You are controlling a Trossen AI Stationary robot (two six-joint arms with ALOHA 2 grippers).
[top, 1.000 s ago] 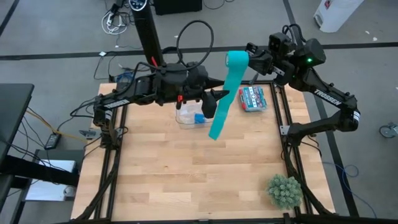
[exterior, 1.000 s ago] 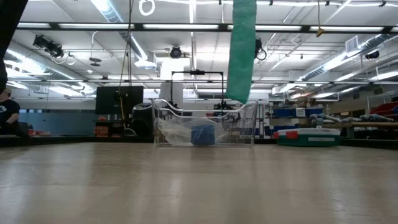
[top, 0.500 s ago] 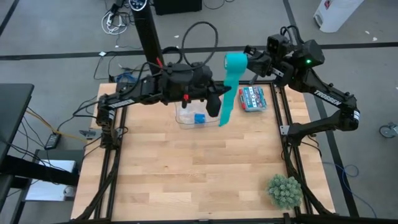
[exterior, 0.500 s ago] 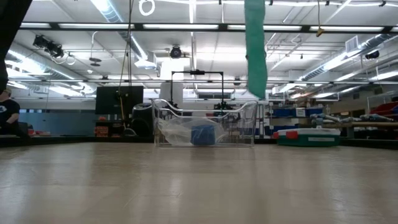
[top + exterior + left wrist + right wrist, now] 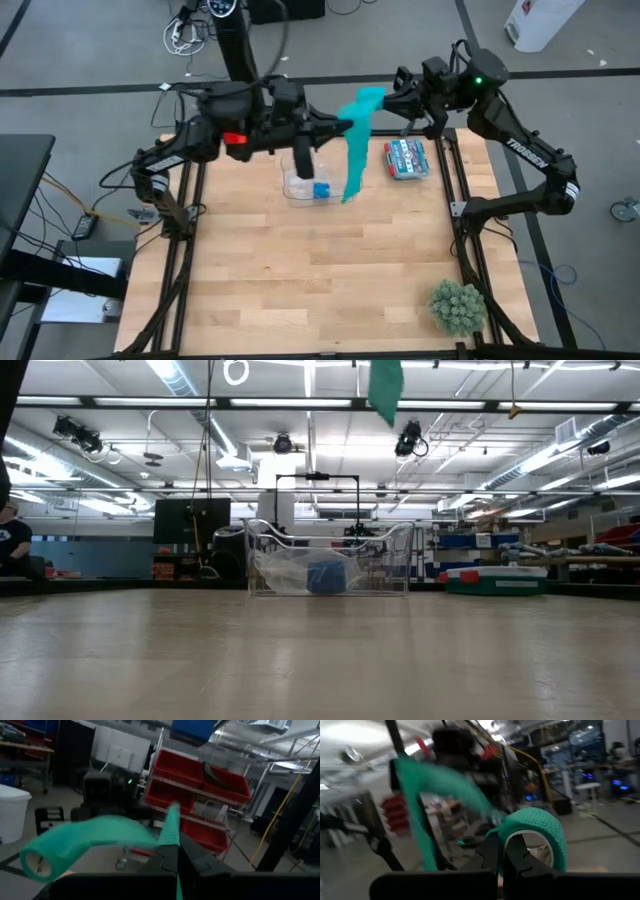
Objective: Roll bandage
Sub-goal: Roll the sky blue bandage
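- The high view looks down at a slant on the whole desk (image 5: 300, 270) from well above, both arms entering from 12 o'clock.
- The low view sits at desk-top height, facing level across the wood toward the clear bin (image 5: 330, 570) and the room behind.
- Each wrist view looks forward, close up, past its own tool.
- High and low views share the bin (image 5: 305, 185).

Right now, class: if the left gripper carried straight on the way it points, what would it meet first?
Probably the right gripper, shut on the bandage roll. The left gripper, shut on the bandage strip, points across toward it; depth is unclear.
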